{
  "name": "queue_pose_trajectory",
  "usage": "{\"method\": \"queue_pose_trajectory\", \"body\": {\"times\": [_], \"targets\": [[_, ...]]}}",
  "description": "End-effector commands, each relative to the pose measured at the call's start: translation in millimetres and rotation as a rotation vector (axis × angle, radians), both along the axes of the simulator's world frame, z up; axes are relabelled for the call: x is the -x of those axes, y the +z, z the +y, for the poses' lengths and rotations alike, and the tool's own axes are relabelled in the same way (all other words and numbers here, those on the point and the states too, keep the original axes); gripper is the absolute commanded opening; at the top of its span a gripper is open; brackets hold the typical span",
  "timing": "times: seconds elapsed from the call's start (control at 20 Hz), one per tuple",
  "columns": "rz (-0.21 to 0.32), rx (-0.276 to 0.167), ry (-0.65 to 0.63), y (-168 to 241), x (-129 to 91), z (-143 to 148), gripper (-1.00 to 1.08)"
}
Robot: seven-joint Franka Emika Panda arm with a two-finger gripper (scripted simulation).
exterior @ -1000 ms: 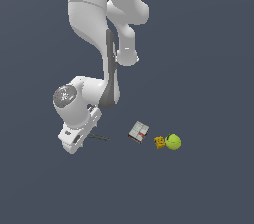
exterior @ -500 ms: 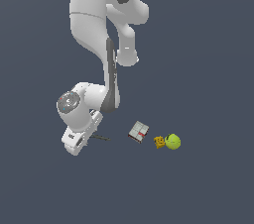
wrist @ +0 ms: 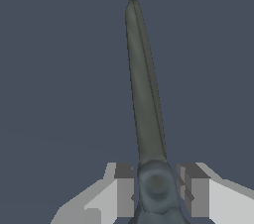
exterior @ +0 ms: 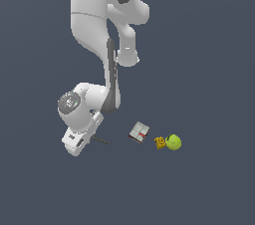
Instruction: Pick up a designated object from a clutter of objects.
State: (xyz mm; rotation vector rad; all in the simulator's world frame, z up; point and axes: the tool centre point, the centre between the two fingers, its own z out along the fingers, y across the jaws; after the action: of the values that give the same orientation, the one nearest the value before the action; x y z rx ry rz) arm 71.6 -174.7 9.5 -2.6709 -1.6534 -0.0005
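Note:
The designated object is the slender dark grey scissors-like tool (wrist: 146,99). It lies flat on the floor. In the exterior view only its thin shaft (exterior: 101,141) shows, sticking out from under my hand toward the exterior view's right. My gripper (wrist: 156,188) is low over the tool's pivot end, with one finger close against each side of it. In the exterior view the gripper (exterior: 79,145) is down at floor level. The tan-orange loop is hidden under my hand. The blue cup is out of view.
A white-and-red flat box (exterior: 139,132) lies to the exterior view's right of the tool's tip. A tiny yellow piece (exterior: 160,142) and a yellow-green ball (exterior: 174,142) lie together beyond the box. My white arm (exterior: 99,45) rises above the gripper.
My hand has sunk slightly lower over the tool's end. The box, yellow piece and ball have not moved.

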Motion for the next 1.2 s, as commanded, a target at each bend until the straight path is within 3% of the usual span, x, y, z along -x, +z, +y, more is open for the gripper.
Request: {"method": "queue_pose_trajectory", "body": {"times": [0.0, 0.6, 1.15], "targets": [[0.0, 0.0, 0.0, 0.3, 0.1, -0.2, -1.0], [0.0, 0.0, 0.0, 44.2, 5.4, 6.1, -1.0], [0.0, 0.0, -0.001, 155.6, 18.1, 21.6, -1.0]]}}
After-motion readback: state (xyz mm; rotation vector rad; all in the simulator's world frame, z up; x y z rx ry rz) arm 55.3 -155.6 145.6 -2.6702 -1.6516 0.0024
